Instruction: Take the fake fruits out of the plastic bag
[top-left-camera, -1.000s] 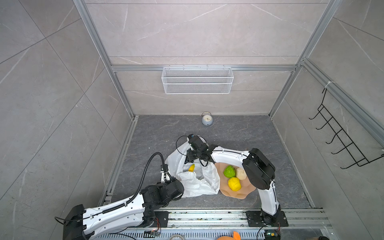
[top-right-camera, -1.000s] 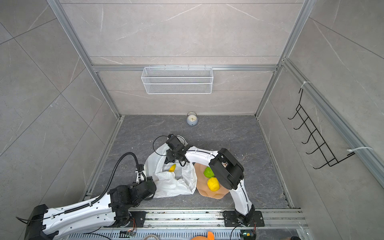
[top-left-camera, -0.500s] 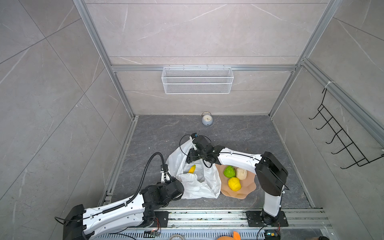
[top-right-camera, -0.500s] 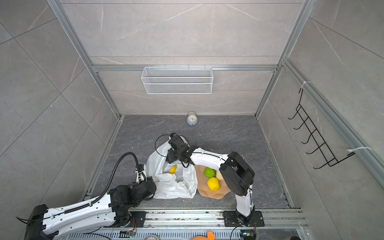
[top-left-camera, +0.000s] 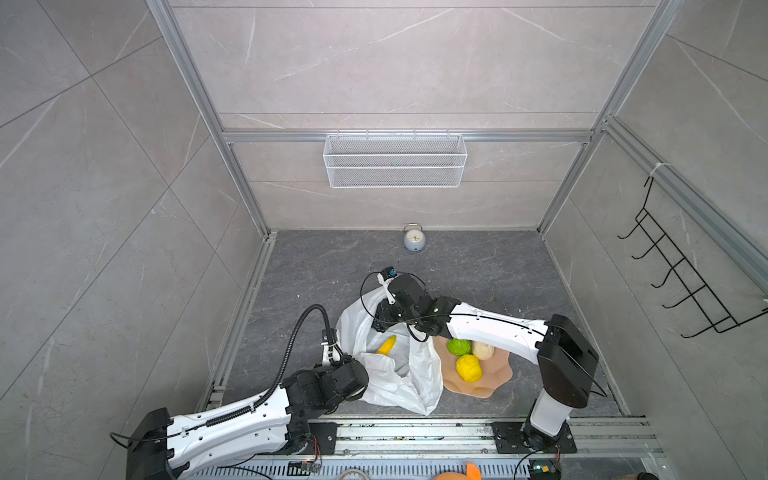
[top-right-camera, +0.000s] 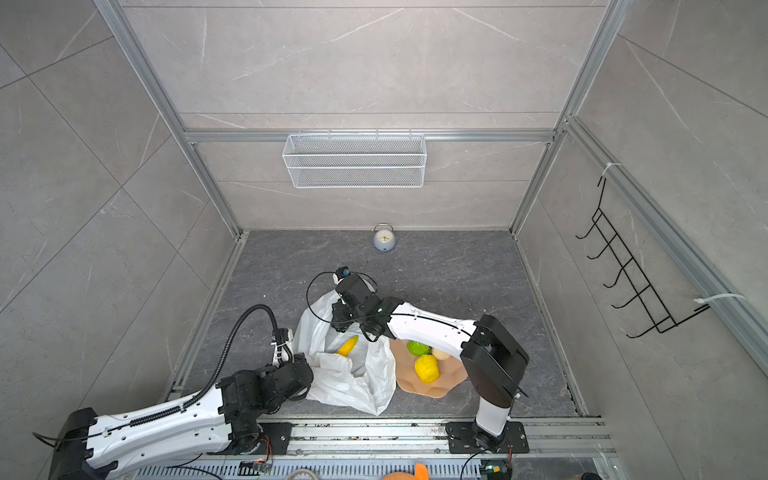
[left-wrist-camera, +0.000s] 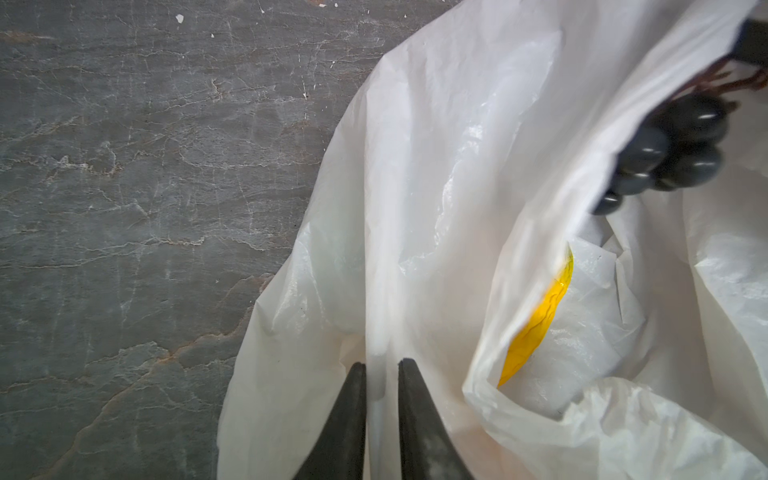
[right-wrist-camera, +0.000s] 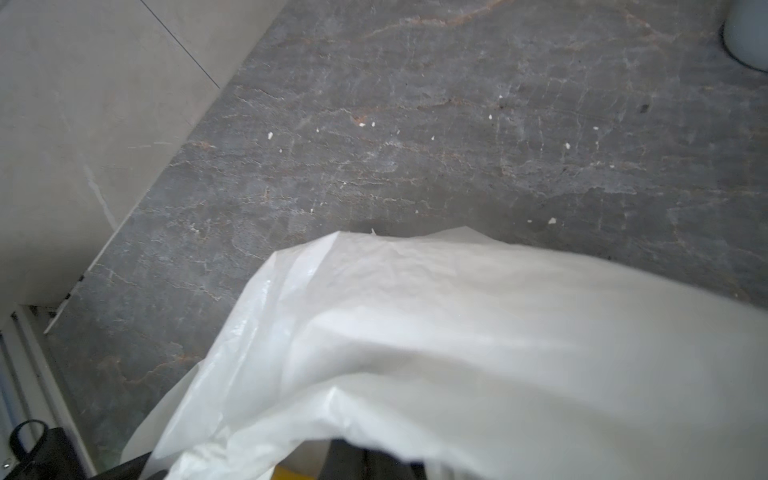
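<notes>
Two grips: left tool (left-wrist-camera: 381, 365) on bag (left-wrist-camera: 415, 166), right tool (top-left-camera: 382, 318) on grapes (left-wrist-camera: 681, 145)

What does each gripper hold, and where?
The left gripper pinches a fold of the plastic bag; the right gripper seems to hold the grape bunch by its stem.

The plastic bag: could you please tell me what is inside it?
Inside the plastic bag show a yellow fruit and a dark grape bunch; its folds hide anything deeper.
</notes>
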